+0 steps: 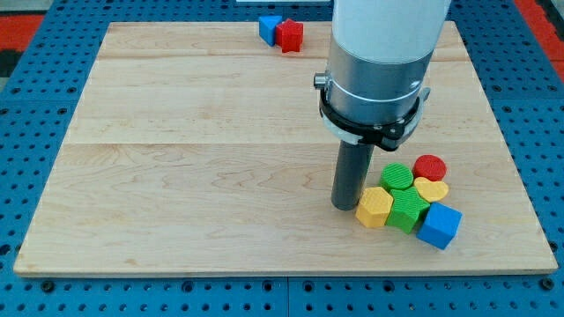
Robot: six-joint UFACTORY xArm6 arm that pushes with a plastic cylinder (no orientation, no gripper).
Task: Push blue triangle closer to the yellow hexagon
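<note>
Camera view: no gripper on this rig, so nothing is clenched or released — just a dark rod, and my tip [345,207] rests on the pale wooden tabletop [194,167]. Just right of my tip, abt touching, is the yellow hexagon block [374,207], w/ a green block [408,211], blue cube [440,226], yellow heart [431,188], green cylinder [397,176] and red cylinder [430,166] clustered beyond it. The blue triangle block [270,27] is far up-left of my tip, against a red block [289,34]. Risk: pulling away carelessly nudges the hexagon; pushing the triangle off-centre drags red along — or it slips sideways.
</note>
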